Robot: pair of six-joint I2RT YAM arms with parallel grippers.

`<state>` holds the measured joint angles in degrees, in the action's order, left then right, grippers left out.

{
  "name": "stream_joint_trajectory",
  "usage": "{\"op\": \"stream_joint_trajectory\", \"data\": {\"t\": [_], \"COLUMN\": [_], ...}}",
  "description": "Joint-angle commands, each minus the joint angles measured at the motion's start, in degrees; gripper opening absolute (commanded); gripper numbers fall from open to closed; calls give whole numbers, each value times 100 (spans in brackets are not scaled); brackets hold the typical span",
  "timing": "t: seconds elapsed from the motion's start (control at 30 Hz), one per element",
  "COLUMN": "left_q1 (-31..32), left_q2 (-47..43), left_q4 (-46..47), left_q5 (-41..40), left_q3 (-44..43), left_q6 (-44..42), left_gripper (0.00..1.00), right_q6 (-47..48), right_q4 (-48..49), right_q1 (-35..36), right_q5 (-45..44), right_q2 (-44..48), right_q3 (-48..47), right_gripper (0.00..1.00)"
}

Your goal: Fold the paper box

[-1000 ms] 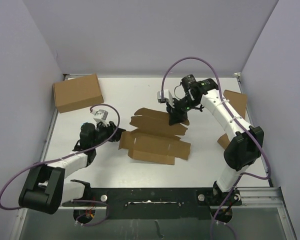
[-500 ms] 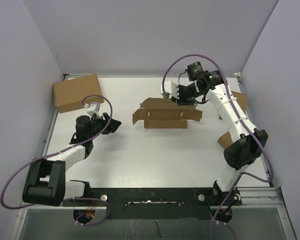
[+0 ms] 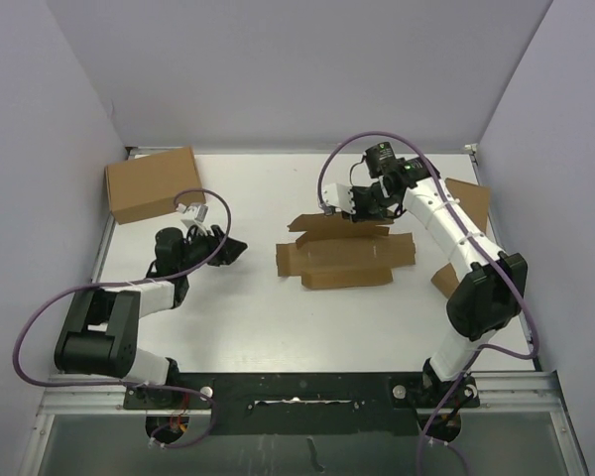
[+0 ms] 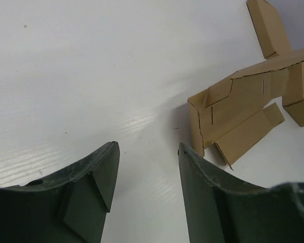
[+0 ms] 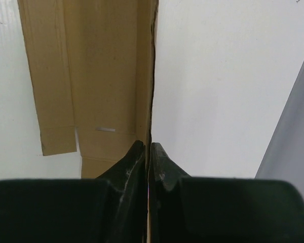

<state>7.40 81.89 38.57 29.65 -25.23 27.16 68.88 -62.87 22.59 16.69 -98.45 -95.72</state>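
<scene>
Pinching the paper box (image 3: 342, 263) by its far edge, my right hand (image 5: 148, 149) is clamped on it at mid worktop (image 3: 278, 327); left hand (image 4: 147, 152) apart, empty. Est. early stage: sheet partly creased, flaps & tabs untucked.

A flat white table top (image 3: 278, 317) with a faint ribbed grain fills the middle of the scene. Three plain pale lilac-grey panels close it in: a back wall (image 3: 297, 69), a left wall (image 3: 30, 198) and a right wall (image 3: 565, 198). The side walls slant outward in the top view. A black metal rail (image 3: 357, 389) runs along the table's near edge, with a dull grey metal surface (image 3: 307, 446) below it. The light is soft and even, casting only faint shadows.
</scene>
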Motion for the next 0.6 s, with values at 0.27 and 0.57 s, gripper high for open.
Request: {"op": "stream_joint_trajectory", "data": {"t": [0.27,0.57], "left_q1": [4,1254], "left_q2": [581,-161], "left_q4": [1101,304], "left_q5": [941,-796], "left_q3": [-45,-82], "left_q6": [995,1004], "left_gripper": [49,93], "right_q6": [-130,-258], "right_q4": [116,113], "right_q1": [-28,-44], "right_q5": [158,398], "right_q2": [738,747], "right_q3": [-66,-192], "right_gripper": [0,0]}}
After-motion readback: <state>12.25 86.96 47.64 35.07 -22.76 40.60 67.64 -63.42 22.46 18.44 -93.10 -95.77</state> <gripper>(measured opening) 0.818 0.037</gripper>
